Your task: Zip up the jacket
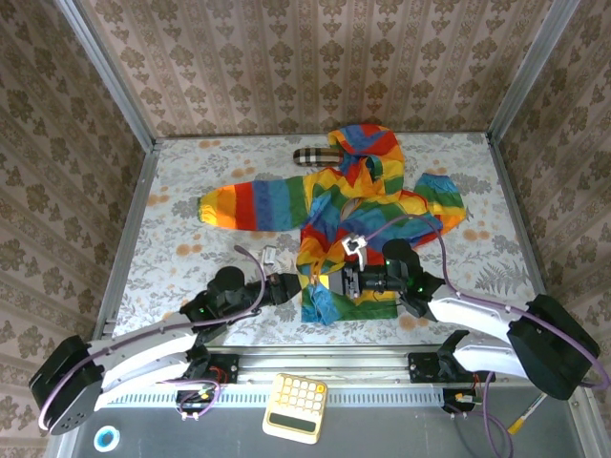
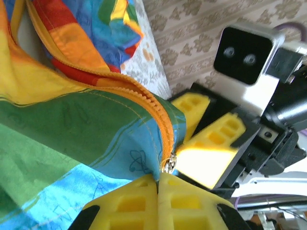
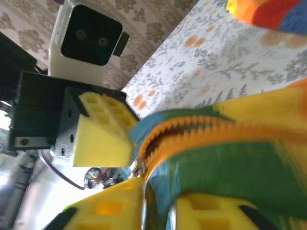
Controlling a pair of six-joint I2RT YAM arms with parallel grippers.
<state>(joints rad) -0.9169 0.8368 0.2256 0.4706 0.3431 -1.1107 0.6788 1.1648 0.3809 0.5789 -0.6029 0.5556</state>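
Observation:
The rainbow-striped jacket (image 1: 353, 196) lies spread on the table, hood at the far end. Its orange zipper (image 2: 158, 110) gapes open above the silver slider (image 2: 169, 164), which sits at the bottom hem. My left gripper (image 2: 158, 179) is shut on the blue hem fabric right below the slider; from above it sits at the hem (image 1: 307, 286). My right gripper (image 3: 160, 189) faces it from the other side (image 1: 346, 281). Its yellow fingers (image 3: 110, 206) stand apart, with blue and green hem fabric between them and the slider (image 3: 138, 165) at the left fingertip.
A small tan plaid item (image 1: 317, 156) lies by the hood at the far side. A yellow keypad (image 1: 296, 407) and a blue tape roll (image 1: 105, 439) sit on the near ledge behind the arm bases. Metal rails (image 1: 134, 205) edge the patterned table.

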